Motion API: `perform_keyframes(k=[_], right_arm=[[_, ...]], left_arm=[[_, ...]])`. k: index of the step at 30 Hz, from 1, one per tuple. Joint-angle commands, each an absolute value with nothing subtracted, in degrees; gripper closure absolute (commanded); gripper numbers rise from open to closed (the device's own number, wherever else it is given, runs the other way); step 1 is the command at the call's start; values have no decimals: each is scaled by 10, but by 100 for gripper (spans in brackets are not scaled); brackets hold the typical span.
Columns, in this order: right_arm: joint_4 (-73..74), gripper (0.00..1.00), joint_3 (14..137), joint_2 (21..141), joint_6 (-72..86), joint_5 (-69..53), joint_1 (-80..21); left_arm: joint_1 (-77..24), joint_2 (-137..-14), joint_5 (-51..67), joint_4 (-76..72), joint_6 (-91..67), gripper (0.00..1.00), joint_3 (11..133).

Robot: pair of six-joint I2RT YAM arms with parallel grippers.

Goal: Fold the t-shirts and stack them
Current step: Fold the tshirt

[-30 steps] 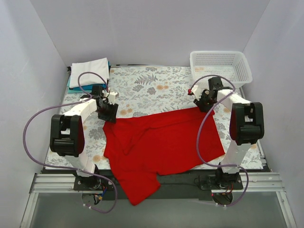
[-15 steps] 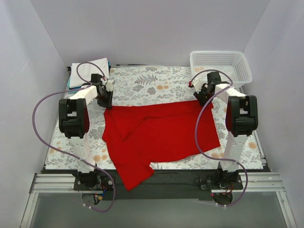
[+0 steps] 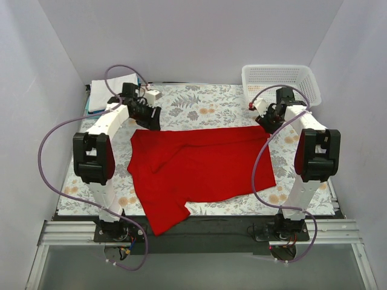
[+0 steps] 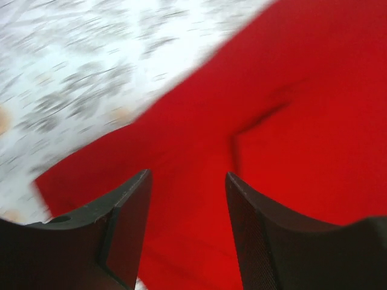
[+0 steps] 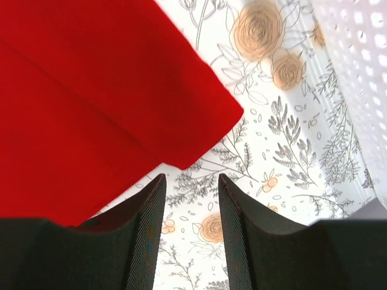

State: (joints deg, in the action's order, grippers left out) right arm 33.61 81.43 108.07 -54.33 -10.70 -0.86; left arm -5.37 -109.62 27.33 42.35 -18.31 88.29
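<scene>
My left gripper point(image 3: 149, 116) & right gripper point(image 3: 266, 119): jaws apart, empty, over red t-shirt point(image 3: 205, 166) far corners. I'd flatten its left-side crease b4 folding.

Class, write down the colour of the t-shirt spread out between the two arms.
Bright red; the t-shirt shows best in the top view.

The red t-shirt point(image 3: 202, 163) in the middle of the frame is soft, matt cloth, lightly creased. The tablecloth point(image 3: 199, 109) beneath it is smooth printed fabric, and the basket point(image 3: 308, 90) at upper right is white plastic mesh.
</scene>
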Motion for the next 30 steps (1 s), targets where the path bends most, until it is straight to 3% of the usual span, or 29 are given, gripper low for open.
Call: perform_keyframes(k=[1,13,25,30], right_arm=[[362,54,808,1082,-598,-91,-5],[362,54,821,1115,-652,-76,-5],[367,53,809,1121,-668,-72,-18],[367,53,816,1127,-677,-61,-18]], left_arm=[[-117,-1067,309,437,-157,49,854],[-201,-1137,237,458,-104,49,896],[-239,-1172,239,471,-63,49,920],[-250,-1181,243,476,-62,54,927]])
